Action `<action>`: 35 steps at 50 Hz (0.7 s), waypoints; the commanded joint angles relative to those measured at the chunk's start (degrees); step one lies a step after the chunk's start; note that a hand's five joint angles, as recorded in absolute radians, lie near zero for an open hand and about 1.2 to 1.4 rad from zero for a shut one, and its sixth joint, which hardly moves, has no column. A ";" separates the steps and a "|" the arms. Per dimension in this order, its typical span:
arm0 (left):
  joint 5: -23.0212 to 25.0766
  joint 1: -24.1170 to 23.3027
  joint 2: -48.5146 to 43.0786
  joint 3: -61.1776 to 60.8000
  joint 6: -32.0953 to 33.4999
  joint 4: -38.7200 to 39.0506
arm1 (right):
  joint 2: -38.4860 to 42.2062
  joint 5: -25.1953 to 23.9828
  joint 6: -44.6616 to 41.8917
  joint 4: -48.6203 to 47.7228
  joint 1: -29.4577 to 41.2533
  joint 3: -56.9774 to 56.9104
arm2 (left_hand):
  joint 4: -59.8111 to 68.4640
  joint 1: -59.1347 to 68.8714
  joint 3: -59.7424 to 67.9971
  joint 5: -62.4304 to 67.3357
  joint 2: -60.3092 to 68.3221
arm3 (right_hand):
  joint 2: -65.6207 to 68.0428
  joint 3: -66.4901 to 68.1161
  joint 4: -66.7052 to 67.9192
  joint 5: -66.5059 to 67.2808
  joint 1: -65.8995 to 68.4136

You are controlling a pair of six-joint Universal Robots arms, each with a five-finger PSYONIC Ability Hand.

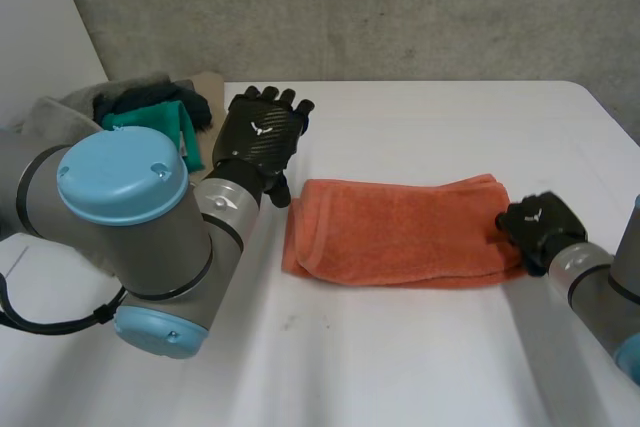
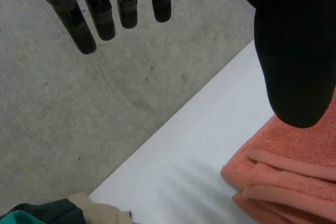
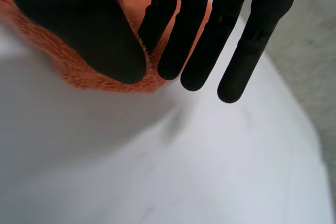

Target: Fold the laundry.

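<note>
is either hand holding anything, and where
Left hand holds nothing. Right hand sits at the orange towel's right end; whether it grips it cannot be told.

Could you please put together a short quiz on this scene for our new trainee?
1. True or false: the orange towel lies folded on the white table.
2. The left robot hand is: A) open, holding nothing; B) shut on the towel.
3. Which robot hand is at the towel's end away from the clothes pile?
Key: 1 true; 2 A; 3 the right robot hand.
</note>
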 commanded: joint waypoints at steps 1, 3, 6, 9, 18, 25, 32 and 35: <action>-0.18 0.40 2.18 -1.74 -0.12 -0.47 | -1.60 0.28 1.75 -4.70 9.00 -6.04 | -1.56 -0.81 -2.11 -2.63 -1.78 | 12.34 11.95 11.63 12.68 20.83; -0.18 0.83 3.84 -2.79 -0.29 -0.47 | -1.69 -0.33 2.98 -4.79 12.98 -7.98 | -1.56 -0.81 -2.11 -2.63 -1.78 | 12.34 11.95 11.63 12.68 20.83; -0.09 1.54 5.08 -3.76 -0.47 -0.47 | -1.25 -2.17 6.32 -4.71 19.57 -11.41 | -1.56 -0.81 -2.11 -2.63 -1.78 | 12.34 11.95 11.63 12.68 20.83; -0.18 2.94 5.96 -5.25 -0.47 -0.47 | 2.68 -7.60 10.09 -5.14 24.92 -13.87 | -1.56 -0.81 -2.11 -2.63 -1.78 | 12.34 11.95 11.63 12.68 20.83; -0.09 4.88 6.75 -7.19 -0.56 -0.47 | 13.96 -7.13 13.79 -3.65 29.69 -22.84 | -1.56 -0.81 -2.11 -2.63 -1.78 | -12.72 -13.11 -13.43 -12.37 -4.22; -0.09 5.06 6.05 -5.17 -0.56 0.23 | 8.51 1.33 28.46 -3.39 27.59 -22.59 | -1.56 -0.81 -2.11 -2.63 -1.78 | -54.38 -54.76 -55.08 -54.03 -45.88; 1.31 2.60 3.50 0.45 -4.68 0.05 | -1.07 0.36 43.85 -1.28 19.60 -16.88 | -1.39 -0.64 -1.94 -2.46 -1.62 | -56.40 -56.79 -57.11 -56.06 -47.91; 4.12 -0.39 0.96 3.70 -8.46 -0.30 | -2.83 0.89 47.36 2.48 15.04 -15.82 | -1.22 -0.47 -1.77 -2.30 -1.45 | -56.40 -56.79 -57.11 -56.06 -47.90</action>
